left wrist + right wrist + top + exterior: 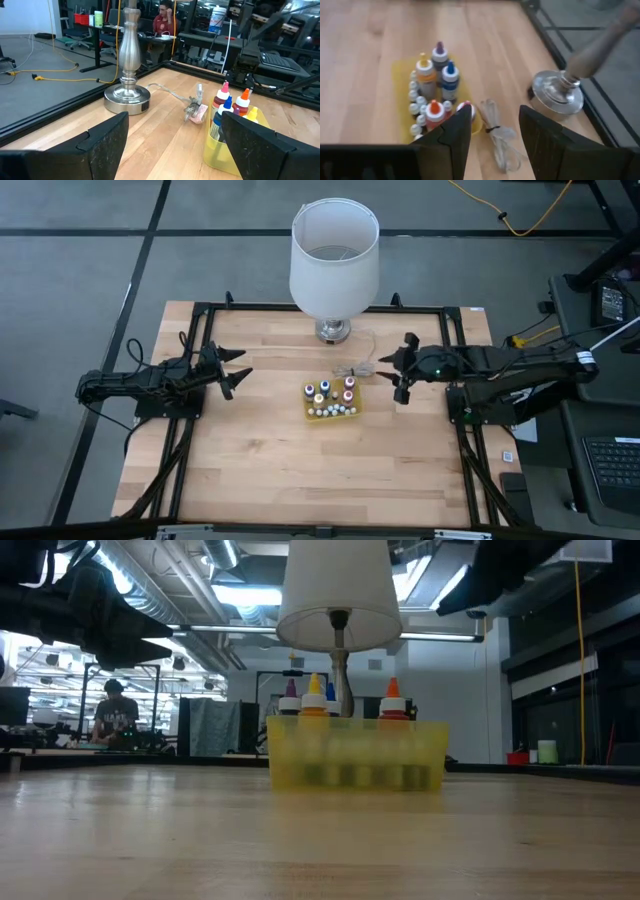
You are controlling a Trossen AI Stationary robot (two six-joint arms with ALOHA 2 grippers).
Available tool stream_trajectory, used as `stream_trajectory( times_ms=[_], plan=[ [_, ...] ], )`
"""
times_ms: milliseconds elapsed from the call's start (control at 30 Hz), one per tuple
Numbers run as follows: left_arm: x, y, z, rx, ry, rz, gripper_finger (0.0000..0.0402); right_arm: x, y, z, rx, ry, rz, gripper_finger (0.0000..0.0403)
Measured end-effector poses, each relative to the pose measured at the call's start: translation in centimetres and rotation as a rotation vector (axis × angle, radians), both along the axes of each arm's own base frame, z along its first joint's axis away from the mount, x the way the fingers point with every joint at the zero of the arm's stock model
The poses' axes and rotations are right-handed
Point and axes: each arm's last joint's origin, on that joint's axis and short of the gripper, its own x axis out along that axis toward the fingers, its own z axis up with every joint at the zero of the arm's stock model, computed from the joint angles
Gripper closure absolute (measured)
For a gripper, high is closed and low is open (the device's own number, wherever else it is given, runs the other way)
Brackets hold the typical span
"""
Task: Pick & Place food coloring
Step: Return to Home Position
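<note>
Yellow plastic at mid-tabletop [260, 470]: a shallow tray [358, 412] packed with the food coloring [330, 395]. Tiny white-capped bottles in a row along the side away from the lamp [334, 255], taller ones with purple, blue, yellow, orange and pink tips upright behind them. No bottle seen loose on the wood. Long side of the tray roughly across, from one arm toward the other, slightly skewed.

Left claw [238, 372] well off the tray's left end, spread wide, pinching nothing, pointed toward the bottles. Right claw [396, 368] near the tray's right end, only part open and likewise empty, aimed back across at the same spot; the nearer of the two. Both lifted off the wood, judging by the low view, with only dark arm shapes along its top. Each arm stretched low and nearly straight from its own side of the frame.

Placing apparently finished, so likely only a pull-back to come. For either arm, a retreat straight outward along the tray's long side, away from the bottles. Some care on the right for the coiled cord [355, 368] between lamp base and tray, just beside that claw.
</note>
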Motion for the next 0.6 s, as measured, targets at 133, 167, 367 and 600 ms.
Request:
stream_trajectory(
  times_ms=[133, 167, 367, 600],
  plan=[
    [0.0, 0.0, 0.0, 0.0, 0.0, 0.0, 0.009, -1.0, -0.3, -1.0, -0.001, -0.07, -0.086, 0.0237],
    [0.0, 0.0, 0.0, 0.0, 0.0, 0.0, 0.0091, -1.3, -0.3, -1.2, 0.005, -0.089, -0.108, 0.0237],
    [0.0, 0.0, 0.0, 0.0, 0.0, 0.0, 0.0091, -2.6, -0.6, -3.1, 0.079, -0.207, -0.216, 0.0237],
    [0.0, 0.0, 0.0, 0.0, 0.0, 0.0, 0.0089, -4.1, -0.7, -6.6, 0.113, -0.288, -0.248, 0.0237]
  ],
)
